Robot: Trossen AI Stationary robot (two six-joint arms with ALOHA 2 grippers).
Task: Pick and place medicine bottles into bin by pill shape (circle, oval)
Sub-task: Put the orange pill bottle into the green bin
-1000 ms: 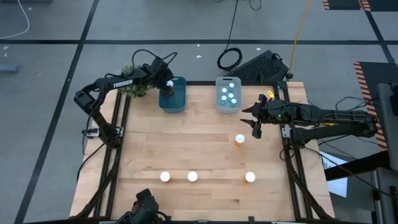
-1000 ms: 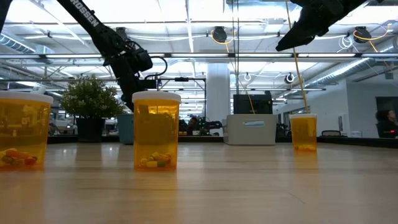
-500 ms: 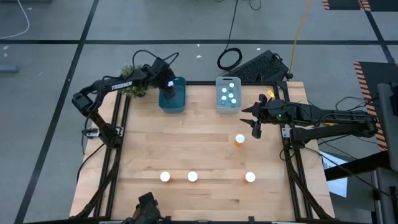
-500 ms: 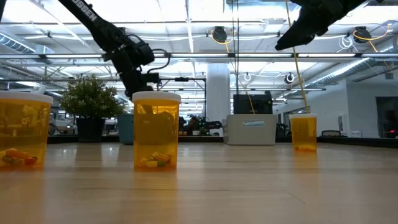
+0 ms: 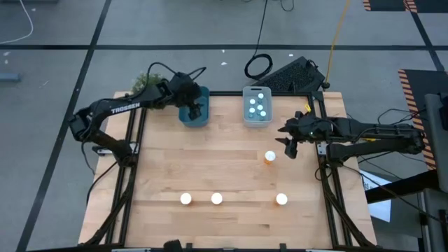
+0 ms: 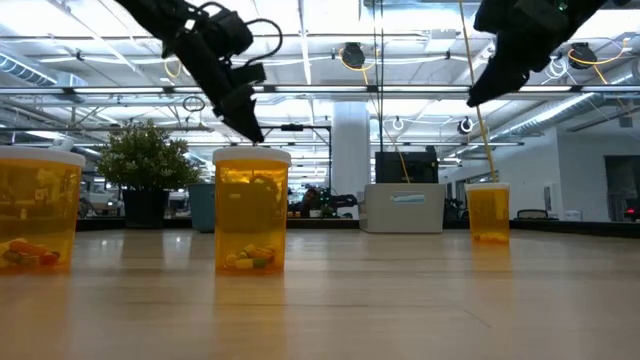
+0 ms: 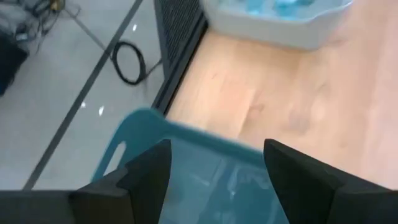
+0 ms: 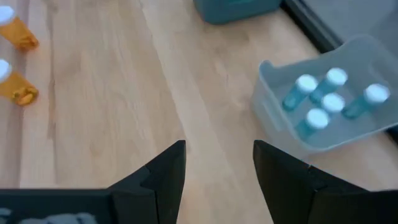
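- High view: left gripper (image 5: 196,110) over the teal bin (image 5: 194,112) at the table's far edge, fingers spread, nothing between them.
- Right gripper (image 5: 289,142) raised just beside an amber bottle (image 5: 270,157), fingers apart and empty.
- Clear bin (image 5: 257,106), next to the teal one, holds five pale blue bottles (image 8: 321,99).
- Three more amber bottles (image 5: 216,199) stand in a row near the front edge.

left arm: reaches in from the table's left side, bent at the elbow | left gripper (image 5: 196,110): above the teal bin (image 5: 194,116), fingers parted, nothing between them | right arm: stretched in from the right edge | right gripper (image 5: 288,143): well right of the teal bin, fingers apart, holding nothing
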